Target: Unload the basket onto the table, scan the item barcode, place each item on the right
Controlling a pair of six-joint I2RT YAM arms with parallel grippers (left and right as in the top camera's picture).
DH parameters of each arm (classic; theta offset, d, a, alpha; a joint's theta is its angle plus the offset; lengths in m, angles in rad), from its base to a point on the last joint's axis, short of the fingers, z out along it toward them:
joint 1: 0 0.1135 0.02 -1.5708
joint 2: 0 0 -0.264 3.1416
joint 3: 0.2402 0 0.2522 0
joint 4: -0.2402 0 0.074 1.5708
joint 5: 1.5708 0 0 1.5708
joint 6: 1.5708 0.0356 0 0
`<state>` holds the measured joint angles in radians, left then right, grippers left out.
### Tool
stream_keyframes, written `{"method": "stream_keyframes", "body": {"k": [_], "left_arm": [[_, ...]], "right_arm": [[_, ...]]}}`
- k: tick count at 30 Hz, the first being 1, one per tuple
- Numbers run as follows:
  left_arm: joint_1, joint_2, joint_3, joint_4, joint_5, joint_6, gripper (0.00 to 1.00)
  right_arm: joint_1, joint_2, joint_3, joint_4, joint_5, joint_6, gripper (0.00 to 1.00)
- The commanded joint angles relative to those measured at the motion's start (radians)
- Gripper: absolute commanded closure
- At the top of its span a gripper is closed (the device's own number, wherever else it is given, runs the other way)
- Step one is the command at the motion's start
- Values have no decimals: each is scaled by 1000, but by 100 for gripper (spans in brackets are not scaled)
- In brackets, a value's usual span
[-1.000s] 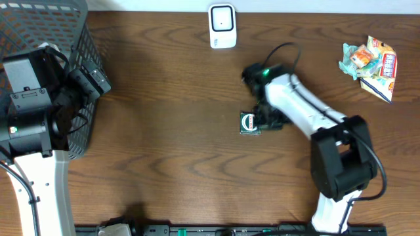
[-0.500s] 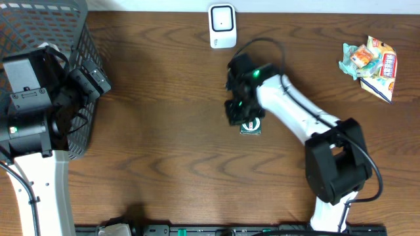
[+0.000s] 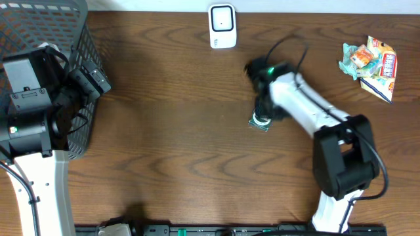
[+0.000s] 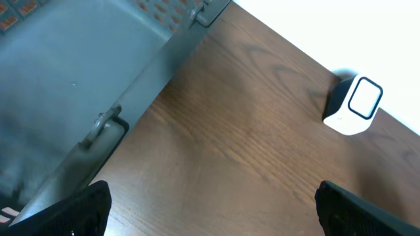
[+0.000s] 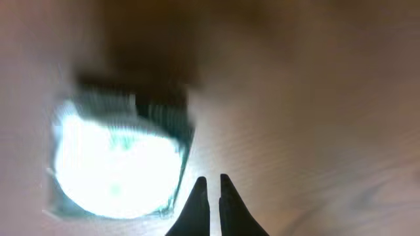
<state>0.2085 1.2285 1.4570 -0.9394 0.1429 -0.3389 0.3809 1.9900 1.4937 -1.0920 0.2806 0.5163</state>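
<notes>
Right gripper [image 5: 211, 191] pressed together, pinching nothing, tips just beside the blurred small packet [image 5: 118, 164]; packet lies mid-table on the wooden table [image 3: 164, 131], apart from the white scanner [image 3: 222, 26]; left gripper [image 4: 210, 213] spread wide beside the grey basket [image 4: 65, 78]

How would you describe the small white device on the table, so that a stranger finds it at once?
Follow the far edge of the wooden table to its middle. There stands the white device, a small box with a rounded-square window on its face. Unlike it, the basket at left is grey mesh and the packets at right are colourful.
</notes>
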Motion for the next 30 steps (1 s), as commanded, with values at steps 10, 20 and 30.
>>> {"method": "stream_keyframes", "body": {"k": [10,20,30], "left_arm": [[5,0,1,-2,-10,13,2],[5,0,1,-2,-10,13,2],[5,0,1,-2,-10,13,2]], "right_arm": [[-22,0,143,12,-608,-338,99],[66,0,-159,248,-333,-100,99],[-139,0,81,-135,120,36,99]]}}
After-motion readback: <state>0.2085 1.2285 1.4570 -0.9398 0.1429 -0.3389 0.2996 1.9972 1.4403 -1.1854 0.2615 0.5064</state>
